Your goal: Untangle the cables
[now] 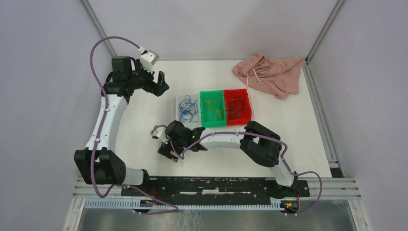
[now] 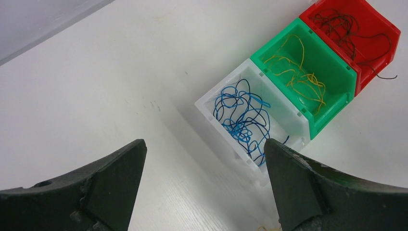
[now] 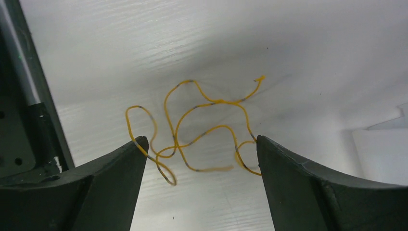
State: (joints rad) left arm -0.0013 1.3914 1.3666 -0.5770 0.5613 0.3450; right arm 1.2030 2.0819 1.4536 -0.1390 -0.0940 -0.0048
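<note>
Watching the top view, I am seeing three small bins sitting side by side, touching, near the middle of the desk (image 1: 144, 120): a white bin (image 1: 179, 103) on the left, a green bin (image 1: 212, 93) in the middle and a red bin (image 1: 236, 91) on the right. The blue cables (image 1: 187, 108) are lying tangled in the white bin, the yellow-orange cables (image 1: 214, 109) in the green one and the black cables (image 1: 235, 108) in the red one. A pink cloth (image 1: 269, 72) is lying crumpled at the far right corner, well apart from the bins.

I am holding the left claw (image 1: 161, 84) in the air to the left of the white bin, its fingers spread wide apart with nothing between them. Through its wrist camera I am looking down on all three bins; the blue strands are all lying inside the white bin, and a black strand is trailing over the red bin's edge.

I am keeping the right claw (image 1: 168, 154) low over the desk, nearer the arm bases than the bins. Its fingers are also wide apart. Its wrist camera is showing a loose yellow-orange cable (image 3: 202, 130) lying in open loops on the bare desk between the two fingertips, with the ends of its loops reaching just beside each fingertip. I cannot tell whether either fingertip is touching it.
</note>
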